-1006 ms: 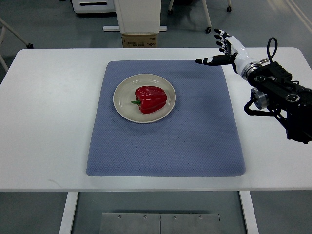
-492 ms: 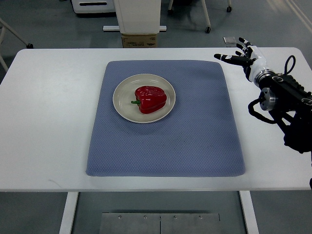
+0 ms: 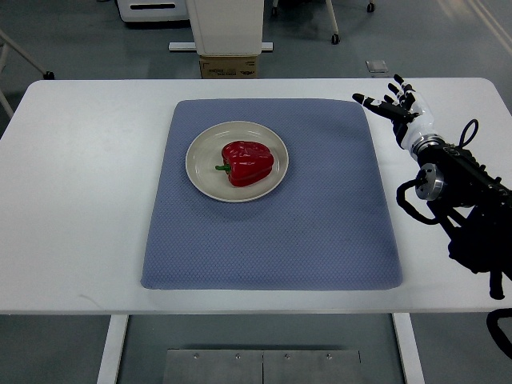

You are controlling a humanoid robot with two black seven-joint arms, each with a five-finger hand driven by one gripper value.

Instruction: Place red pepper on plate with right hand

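A white counter (image 3: pixel 72 200) fills most of the top view, and a blue-grey mat (image 3: pixel 320 224) lies flat on its middle. On the mat, towards its far left part, sits a round cream plate (image 3: pixel 198 174). The red pepper (image 3: pixel 249 162) lies on the plate, roughly at its centre, resting on its side with the green stem pointing to the picture's left. The pepper touches nothing but the plate.

The right hand (image 3: pixel 402 108) is over the far right corner of the counter, just beyond the mat's right edge and well apart from the plate and the pepper. Its fingers (image 3: pixel 370 102) are spread and hold nothing; the dark tips point towards the far side and to the left, with one reaching over the mat's corner. The hand is white with black joints, and behind it the black forearm (image 3: pixel 464 192), with cables looped along it, runs down to the picture's right edge.

The left arm does not show in the view.

Beyond the counter's far edge lies a grey floor (image 3: pixel 80 40). A cardboard box (image 3: pixel 230 66) stands there against the base of a white unit (image 3: pixel 224 24), close to the counter's far edge. Chair castors (image 3: pixel 333 38) show further to the right on the floor. Below the counter's near edge a metal plate (image 3: pixel 262 366) with screws is visible between the counter's legs.
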